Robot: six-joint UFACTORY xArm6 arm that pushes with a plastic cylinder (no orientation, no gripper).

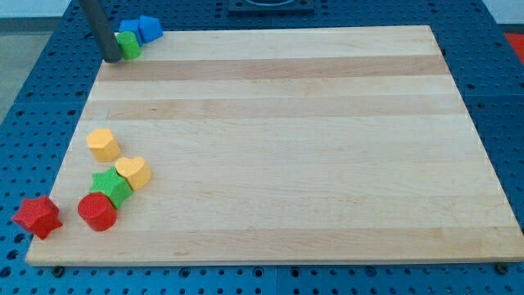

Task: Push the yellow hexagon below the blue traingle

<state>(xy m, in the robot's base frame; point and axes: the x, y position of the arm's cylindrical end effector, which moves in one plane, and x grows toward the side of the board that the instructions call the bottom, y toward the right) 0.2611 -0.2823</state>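
The yellow hexagon (103, 143) lies near the board's left edge, about halfway down the view. Two blue blocks sit at the board's top left corner: one (151, 28) to the right and a smaller-looking one (130, 27) behind a green block (128, 45). I cannot tell which of the two is the triangle. My tip (111, 59) is at the top left, just left of and touching or nearly touching the green block. It is far above the yellow hexagon.
A yellow heart (133, 172), a green block (110, 188) and a red round block (97, 211) cluster at the lower left. A red star (38, 216) sits at the board's left edge, partly off it. The wooden board (311, 156) rests on a blue perforated table.
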